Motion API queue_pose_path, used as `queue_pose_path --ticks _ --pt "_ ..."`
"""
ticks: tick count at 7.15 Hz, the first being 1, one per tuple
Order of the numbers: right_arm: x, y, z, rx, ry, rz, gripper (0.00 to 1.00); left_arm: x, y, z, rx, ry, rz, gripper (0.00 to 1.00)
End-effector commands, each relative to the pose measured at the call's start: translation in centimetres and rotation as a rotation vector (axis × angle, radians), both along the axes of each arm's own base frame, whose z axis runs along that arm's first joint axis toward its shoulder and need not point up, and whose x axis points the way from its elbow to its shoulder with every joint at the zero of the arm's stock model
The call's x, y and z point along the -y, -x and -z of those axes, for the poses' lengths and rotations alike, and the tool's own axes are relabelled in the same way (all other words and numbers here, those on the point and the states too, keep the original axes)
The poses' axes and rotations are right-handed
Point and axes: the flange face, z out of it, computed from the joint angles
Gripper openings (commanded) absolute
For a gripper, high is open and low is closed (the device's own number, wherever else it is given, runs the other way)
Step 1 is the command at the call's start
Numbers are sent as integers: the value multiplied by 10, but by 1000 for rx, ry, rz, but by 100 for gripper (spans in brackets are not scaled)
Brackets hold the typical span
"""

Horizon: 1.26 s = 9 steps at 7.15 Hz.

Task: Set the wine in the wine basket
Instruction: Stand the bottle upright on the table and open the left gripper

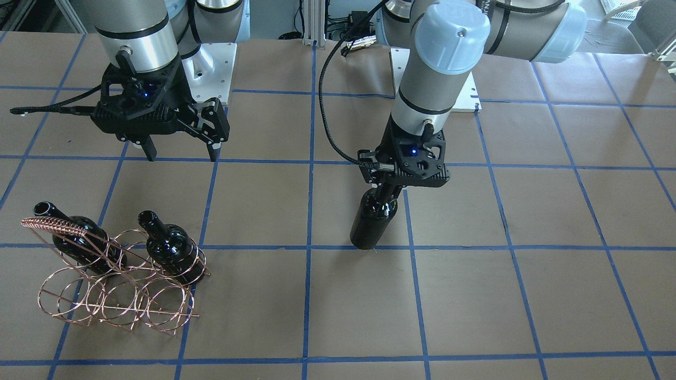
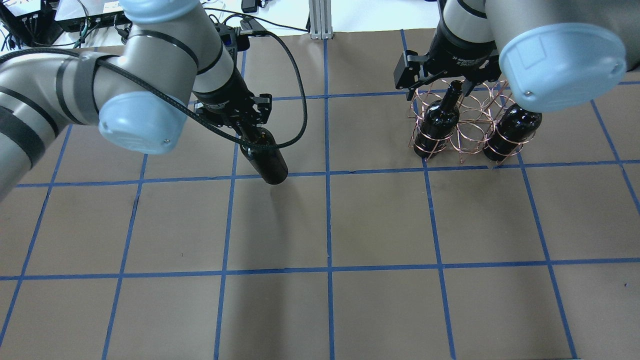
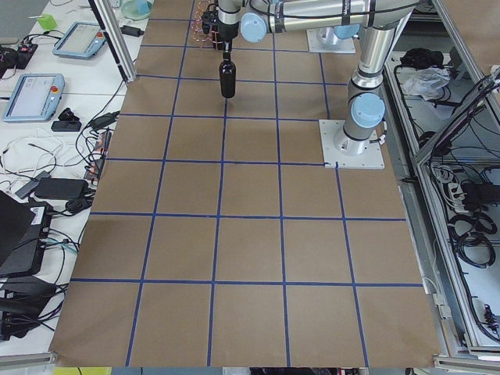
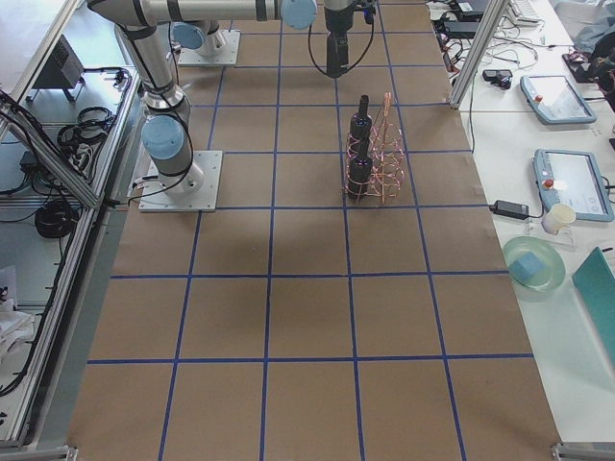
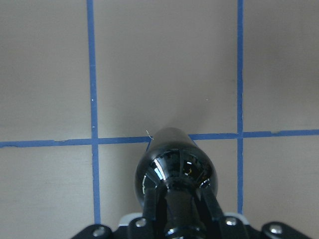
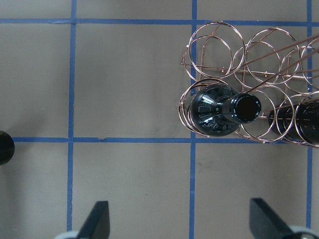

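jaws of the left gripper (image 1: 388, 191) pinch the neck of the shiny black glass wine bottle (image 1: 372, 224), well apart from the copper wire basket (image 1: 119, 295). right gripper (image 1: 179, 154) jaws are spread, empty. two more black bottles (image 1: 169, 253) already sit inside.

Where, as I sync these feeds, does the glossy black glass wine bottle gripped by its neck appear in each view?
Front-facing: glossy black glass wine bottle, right of centre.
Overhead: bottle, left of centre.
Exterior left: bottle, top, left of centre.
Exterior right: bottle, top centre.
Left wrist: bottle, bottom centre.
Right wrist: likely the dark sliver, left edge.
Landmark: copper wire wine basket, absent only from left wrist.
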Motion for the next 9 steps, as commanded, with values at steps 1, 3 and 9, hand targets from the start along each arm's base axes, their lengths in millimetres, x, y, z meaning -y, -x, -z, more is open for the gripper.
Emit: queue_pose_path --ticks 1,3,9 --pt "1 0 1 0 -1 -1 100 -16 12 16 4 6 28 0" --pt "1 0 1 0 -1 -1 100 -31 6 26 47 -7 23 0" --pt "0 0 1 0 -2 0 100 -22 7 -7 37 53 14 100"
